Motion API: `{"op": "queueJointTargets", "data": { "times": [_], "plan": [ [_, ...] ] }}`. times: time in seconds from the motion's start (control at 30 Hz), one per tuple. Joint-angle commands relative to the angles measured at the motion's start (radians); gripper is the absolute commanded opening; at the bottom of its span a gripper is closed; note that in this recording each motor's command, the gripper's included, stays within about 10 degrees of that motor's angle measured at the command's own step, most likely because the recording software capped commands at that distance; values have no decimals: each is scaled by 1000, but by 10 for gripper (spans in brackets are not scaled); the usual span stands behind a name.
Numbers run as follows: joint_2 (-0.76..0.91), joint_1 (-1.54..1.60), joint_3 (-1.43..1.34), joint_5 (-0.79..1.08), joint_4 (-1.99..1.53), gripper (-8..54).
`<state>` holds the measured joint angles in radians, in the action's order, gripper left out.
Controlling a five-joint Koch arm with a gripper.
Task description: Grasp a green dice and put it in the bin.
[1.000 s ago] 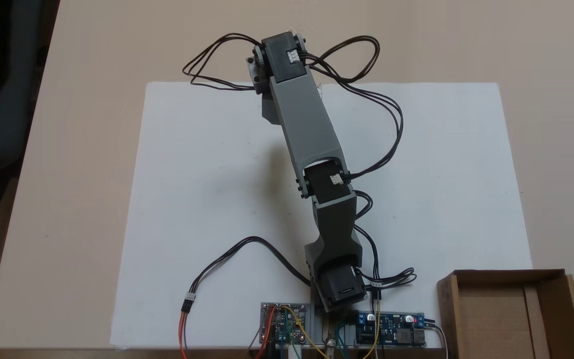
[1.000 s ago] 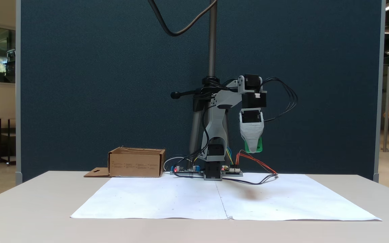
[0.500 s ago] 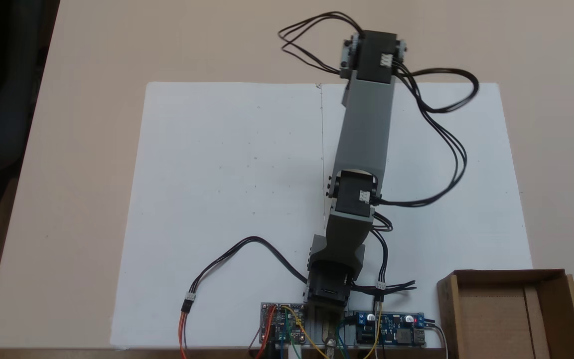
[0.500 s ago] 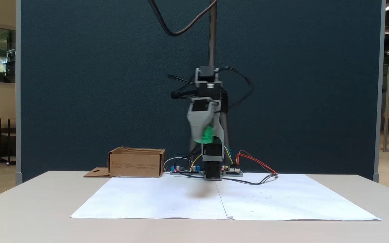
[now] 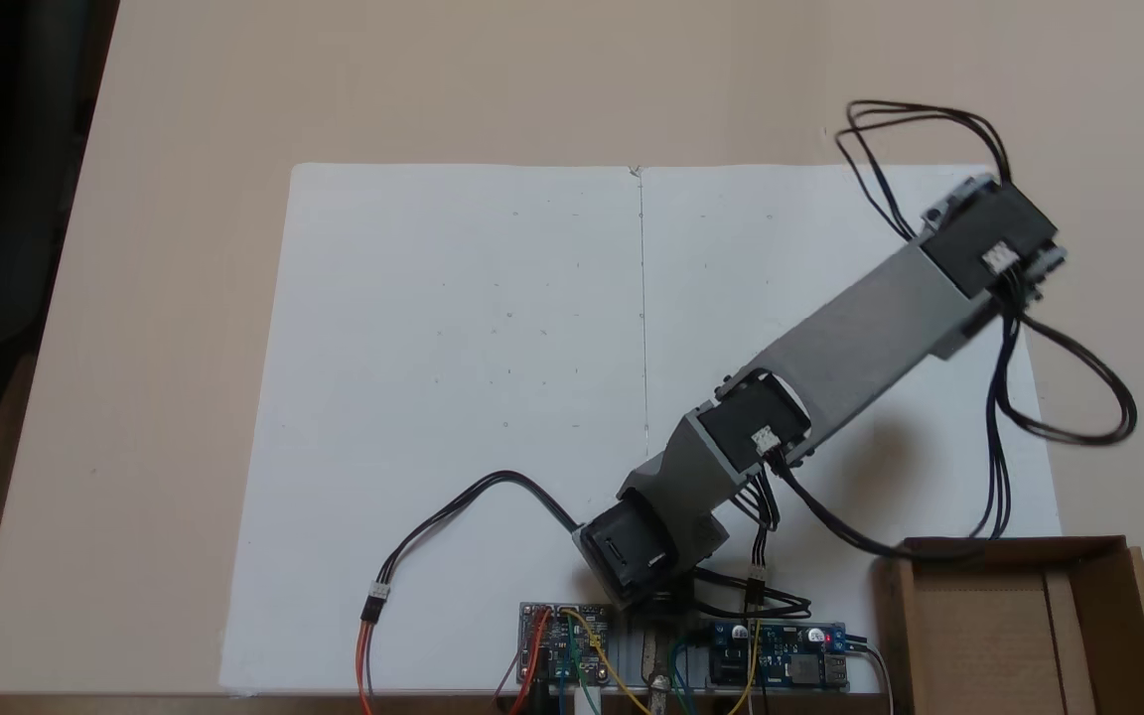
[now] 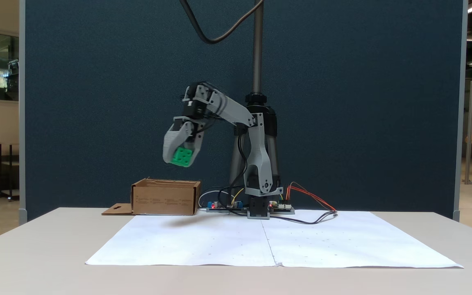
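Gripper [image 6: 182,159] pinches the green dice [image 6: 182,156] left of frame centre, raised above the desk, not yet over the bin.

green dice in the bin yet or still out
Out. The green dice is held in the gripper, in the air, not yet over the bin.

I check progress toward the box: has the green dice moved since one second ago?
Yes. In a fixed view the green dice, in the gripper, swung leftward and now hangs near the cardboard box.
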<state>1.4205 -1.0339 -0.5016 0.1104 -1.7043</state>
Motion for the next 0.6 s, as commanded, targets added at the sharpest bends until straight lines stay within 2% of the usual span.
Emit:
{"op": "queueJointTargets", "data": {
  "times": [0.0,0.37,0.57],
  "plan": [
    [64,-123,21,133,-38,117],
    [71,-515,21,321,9,117],
    [6,-640,21,370,106,117]
  ]
}}
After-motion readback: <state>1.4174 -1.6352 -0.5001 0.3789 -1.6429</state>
